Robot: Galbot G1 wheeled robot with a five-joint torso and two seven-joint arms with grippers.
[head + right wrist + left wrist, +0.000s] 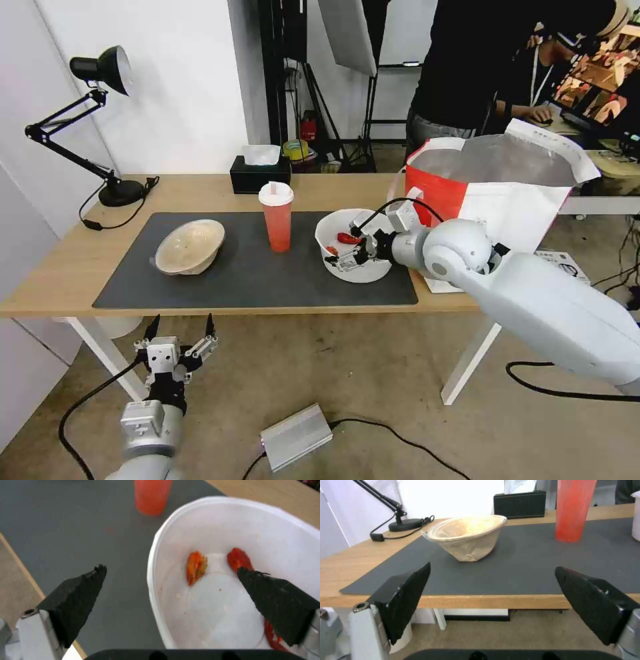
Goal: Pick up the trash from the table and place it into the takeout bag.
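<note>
On the right of the dark grey mat [253, 273], the right gripper [351, 255] straddles the near rim of the round white plastic bowl with red scraps [347, 230], fingers spread and released, while the left gripper [181, 333] waits unclenched below the table's near edge.

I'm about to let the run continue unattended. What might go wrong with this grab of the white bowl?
The right gripper is open, straddling the white bowl's near rim, one finger inside by the red food scraps. Closing could smear a finger or tip scraps out. Pinched on one side, the thin rim may flex and slip. The drink cup stands close beside it and might get knocked.
</note>
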